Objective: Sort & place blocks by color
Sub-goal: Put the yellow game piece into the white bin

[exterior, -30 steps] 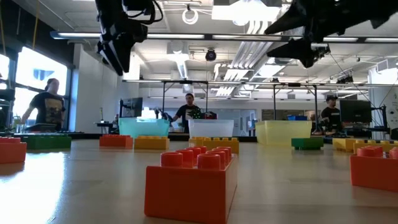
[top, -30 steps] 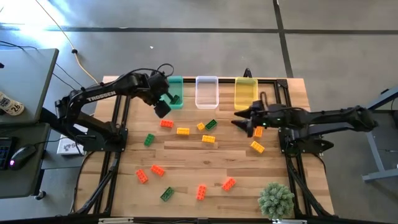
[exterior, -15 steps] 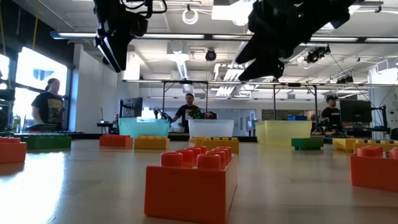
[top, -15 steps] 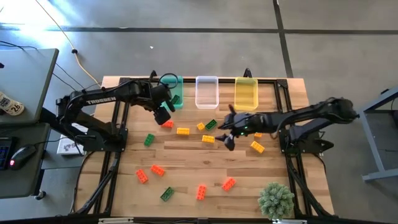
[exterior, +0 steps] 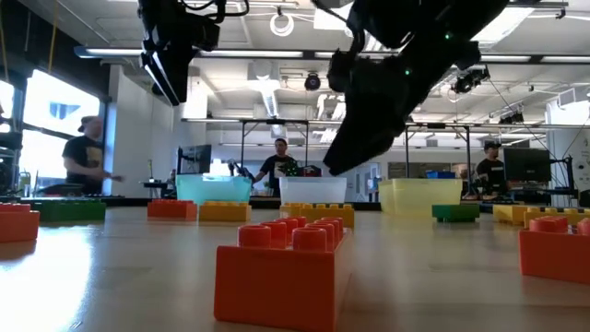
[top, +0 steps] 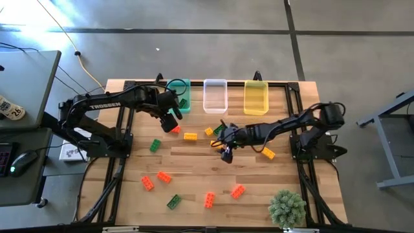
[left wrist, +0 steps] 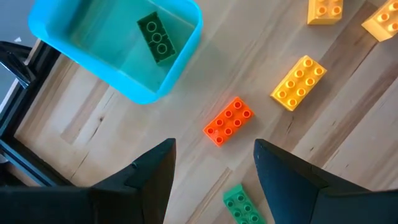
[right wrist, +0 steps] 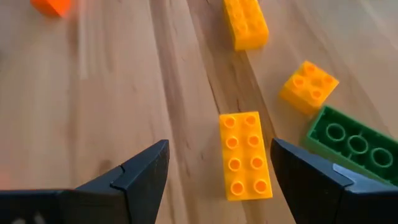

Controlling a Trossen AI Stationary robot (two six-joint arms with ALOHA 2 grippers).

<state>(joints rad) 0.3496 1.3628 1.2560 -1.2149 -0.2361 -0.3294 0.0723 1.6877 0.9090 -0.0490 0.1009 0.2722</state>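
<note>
One pincer has shifted: the right pincer [top: 224, 154] has swung from beside the yellow bin [top: 256, 97] to mid-tabletop [top: 194, 162], fingers spread and empty, above a yellow block [right wrist: 245, 155]. The left pincer [top: 172, 120], also released, still hangs by the teal bin [top: 182, 95] above an orange block [left wrist: 228, 120]. One green block [left wrist: 157, 38] lies in that bin. In the low view, the far blocks are hard to tell apart.

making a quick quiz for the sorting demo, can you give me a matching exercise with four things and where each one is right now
Things:
1. green block
2. orange block
3. yellow block
4. plant

Places:
a. on the wood beside the teal bin
b. at a table corner
c. inside the teal bin
d. on the wood, in line with the right gripper and its open jaws

Pairs: 1-c, 2-a, 3-d, 4-b
</note>
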